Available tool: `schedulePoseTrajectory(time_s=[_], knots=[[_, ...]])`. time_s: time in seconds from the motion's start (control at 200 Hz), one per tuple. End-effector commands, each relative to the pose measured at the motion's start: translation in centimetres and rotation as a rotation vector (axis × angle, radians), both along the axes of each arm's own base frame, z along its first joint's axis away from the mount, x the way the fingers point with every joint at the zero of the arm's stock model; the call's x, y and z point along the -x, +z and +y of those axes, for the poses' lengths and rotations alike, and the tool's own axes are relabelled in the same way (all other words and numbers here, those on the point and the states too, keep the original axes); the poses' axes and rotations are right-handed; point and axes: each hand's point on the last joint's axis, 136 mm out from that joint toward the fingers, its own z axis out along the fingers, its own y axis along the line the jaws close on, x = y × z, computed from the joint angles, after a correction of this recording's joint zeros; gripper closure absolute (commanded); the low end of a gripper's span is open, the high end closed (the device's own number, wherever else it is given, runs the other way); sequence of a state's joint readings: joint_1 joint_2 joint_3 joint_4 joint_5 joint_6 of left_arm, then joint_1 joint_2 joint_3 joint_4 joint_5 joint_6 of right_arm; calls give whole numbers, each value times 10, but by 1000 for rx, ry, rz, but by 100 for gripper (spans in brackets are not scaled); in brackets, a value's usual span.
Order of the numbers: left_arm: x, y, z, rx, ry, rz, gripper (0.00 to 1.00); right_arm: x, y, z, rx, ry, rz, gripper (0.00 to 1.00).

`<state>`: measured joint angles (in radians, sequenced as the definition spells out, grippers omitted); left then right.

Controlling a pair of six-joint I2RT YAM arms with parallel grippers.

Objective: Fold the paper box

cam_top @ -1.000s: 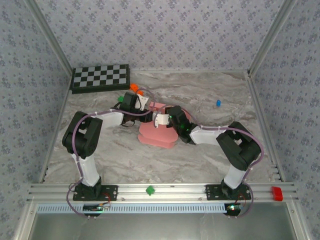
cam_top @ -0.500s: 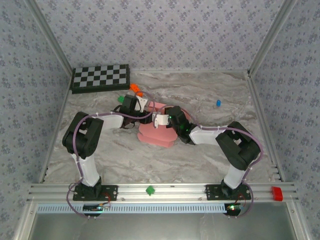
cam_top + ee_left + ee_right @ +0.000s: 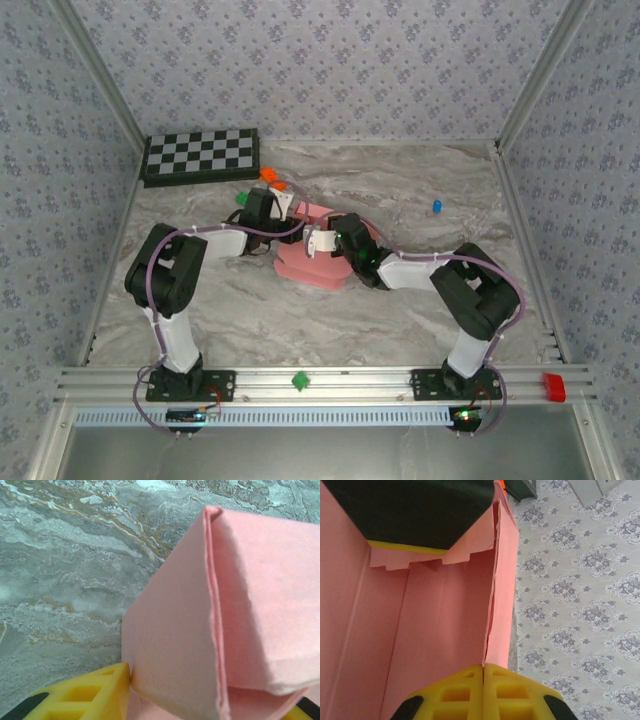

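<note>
- Currently the paper box [image 3: 312, 265], a half-formed pink card shell, lies on the marble table [image 3: 60, 555] directly between the two arms' grippers, which meet over it.
- Right gripper [image 3: 483, 680]: its yellow fingers are pressed together on the thin edge of one side wall, with the open pink interior just to its left. A sideways pull could tear or crease that single layer.
- Left gripper [image 3: 195, 705]: its fingers stand apart around a folded-over end wall, one pad [image 3: 85, 695] touching the card. It looks like a light grip, and if it slackens the doubled flap may spring open.
- If the arms tug opposite ways, the card could buckle or slip from a pinch.
- A small orange brick [image 3: 268, 174] sits just beyond the left gripper, where a wide swing might knock it.
</note>
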<state>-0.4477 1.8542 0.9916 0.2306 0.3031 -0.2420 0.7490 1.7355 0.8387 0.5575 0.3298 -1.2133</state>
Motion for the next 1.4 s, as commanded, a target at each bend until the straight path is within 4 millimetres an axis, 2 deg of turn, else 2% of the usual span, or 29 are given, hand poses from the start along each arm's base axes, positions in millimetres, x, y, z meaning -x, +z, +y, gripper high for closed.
schedulePoseTrajectory(time_s=[0.0,0.23,0.47,0.685,0.805,1.064,1.394], knots=[[-15,19,-7,34,27,-71,59,3,-11,7,21,17,26,100],[-18,15,-11,8,44,-92,62,1,-10,8,19,15,28,100],[-17,9,-12,-20,50,-104,70,-4,-8,6,7,-2,41,100],[-20,10,-6,-46,89,-119,72,-7,-5,5,-12,-11,63,100],[-21,12,-6,-45,91,-130,72,-8,-5,5,-23,-14,82,100],[-25,12,-12,-31,61,-147,63,-8,-13,4,-27,-4,152,100],[-34,7,-12,-8,88,-138,70,-8,-17,4,-30,-8,175,100]])
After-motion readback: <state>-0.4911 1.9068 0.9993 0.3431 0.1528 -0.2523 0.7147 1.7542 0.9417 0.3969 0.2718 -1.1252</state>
